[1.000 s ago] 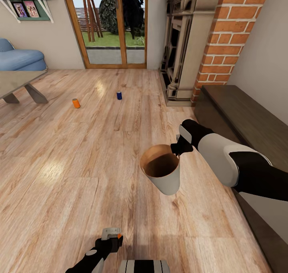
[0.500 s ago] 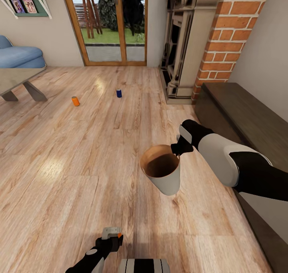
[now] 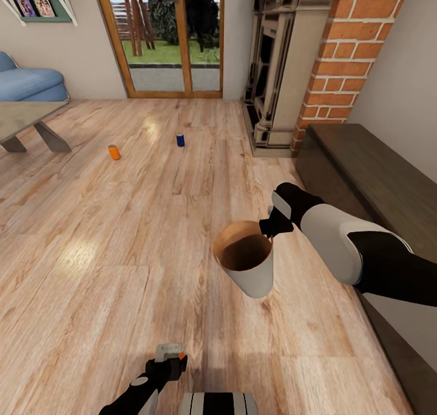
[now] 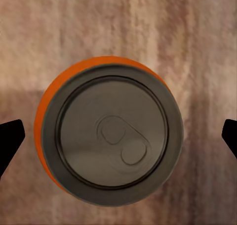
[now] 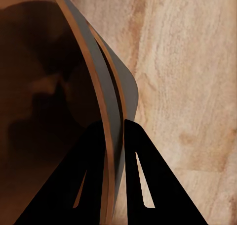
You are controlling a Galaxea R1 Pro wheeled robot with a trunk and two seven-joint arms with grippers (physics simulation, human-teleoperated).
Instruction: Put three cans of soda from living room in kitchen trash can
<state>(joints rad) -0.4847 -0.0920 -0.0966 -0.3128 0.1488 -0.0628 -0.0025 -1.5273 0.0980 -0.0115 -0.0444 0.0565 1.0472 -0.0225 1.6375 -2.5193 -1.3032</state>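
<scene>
My right gripper (image 3: 267,226) is shut on the rim of the tash can (image 3: 246,263), a grey bin with a tan inside, and holds it tilted above the wood floor. The right wrist view shows both fingers (image 5: 96,151) pinching the bin's wall (image 5: 84,62). My left gripper (image 3: 169,359) hangs low near my base and is open. An orange can of soda (image 4: 113,136), seen from its grey top, sits between the spread fingertips (image 4: 10,141) without touching them. Farther off, another orange can (image 3: 114,152) and a blue can (image 3: 180,140) stand on the floor.
A blue sofa (image 3: 30,84) and a low grey table (image 3: 24,120) are at the far left. Wood-framed glass doors (image 3: 164,38) close the far wall. A dark fireplace (image 3: 273,68), brick chimney (image 3: 352,50) and long dark bench (image 3: 364,166) line the right side.
The whole picture has shifted slightly, so the camera moved. Both arms, the bin and the can between the left fingers keep the same pose.
</scene>
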